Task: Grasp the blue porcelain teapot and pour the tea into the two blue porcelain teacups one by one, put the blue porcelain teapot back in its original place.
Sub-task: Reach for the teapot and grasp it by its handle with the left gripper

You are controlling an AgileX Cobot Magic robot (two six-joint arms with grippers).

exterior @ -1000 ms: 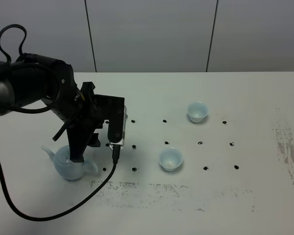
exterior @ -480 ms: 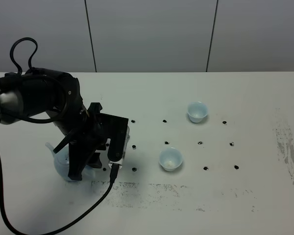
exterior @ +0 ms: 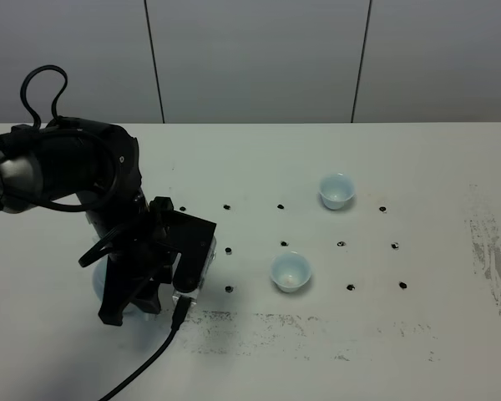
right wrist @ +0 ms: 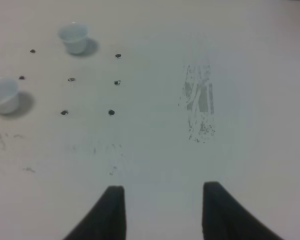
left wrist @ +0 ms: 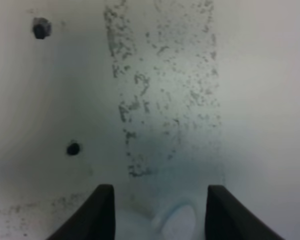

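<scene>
Teapot [left wrist: 166, 227] lies low between the left gripper's [left wrist: 160, 192] spread fingers.

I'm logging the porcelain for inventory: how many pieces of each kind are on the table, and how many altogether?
Teapot: 1 (mostly hidden)
Teacups: 2
Total: 3

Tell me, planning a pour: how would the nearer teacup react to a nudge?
The nearer teacup looks small and empty, so probably light and easily shoved. Its base narrows below a wider rim, so it may tip.
</scene>
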